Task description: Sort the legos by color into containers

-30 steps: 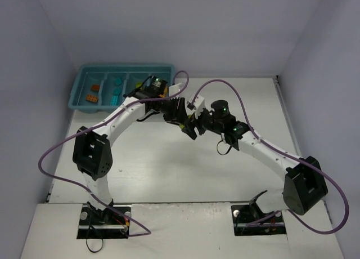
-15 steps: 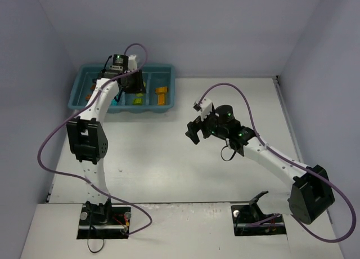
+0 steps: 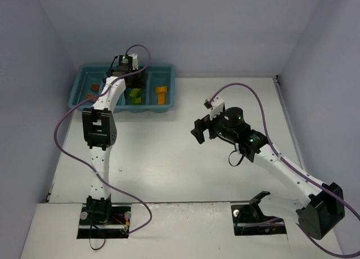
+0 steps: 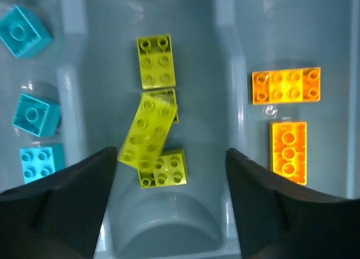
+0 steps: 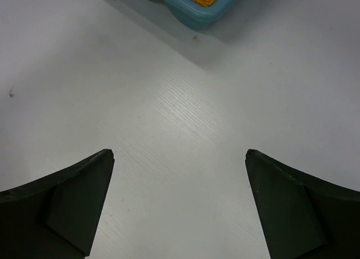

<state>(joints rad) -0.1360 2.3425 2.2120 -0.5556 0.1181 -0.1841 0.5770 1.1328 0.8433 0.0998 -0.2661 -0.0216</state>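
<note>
**Overhead view.** The teal-blue tray (image 3: 149, 107) stood at the far left of the white table (image 3: 169, 157), its four compartments side by side. The left arm reached over it. The left gripper (image 3: 133, 83) hung above the third compartment from the left, where the lime green bricks (image 3: 134, 94) lay. The yellow-orange bricks (image 3: 162, 93) occupied the rightmost compartment and the brown-orange bricks (image 3: 91, 90) the leftmost. The second compartment was largely hidden by the arm. The right gripper (image 3: 198, 129) hovered over bare table right of centre, well apart from the tray.

**Left wrist view.** The left gripper's fingers (image 4: 56, 208) stood wide apart and held nothing. Between and beneath them, four lime green bricks lay in one compartment:
- The far lime brick (image 4: 156, 61) sat squarely against another.
- The long lime brick (image 4: 147, 132) lay tilted across a partly covered one.
- The near lime brick (image 4: 164, 168) touched the long brick's lower end.

Three teal bricks (image 4: 36, 114) lay in the compartment to the left. Two yellow-orange bricks lay in the compartment to the right, the farther one crosswise, the nearer one lengthwise, and the two apart from each other.

**Right wrist view.** The right gripper's fingers (image 5: 62, 208) were spread fully and empty above the table surface. A corner of the tray showed at the far edge, with part of one yellow-orange brick visible inside it.
</note>
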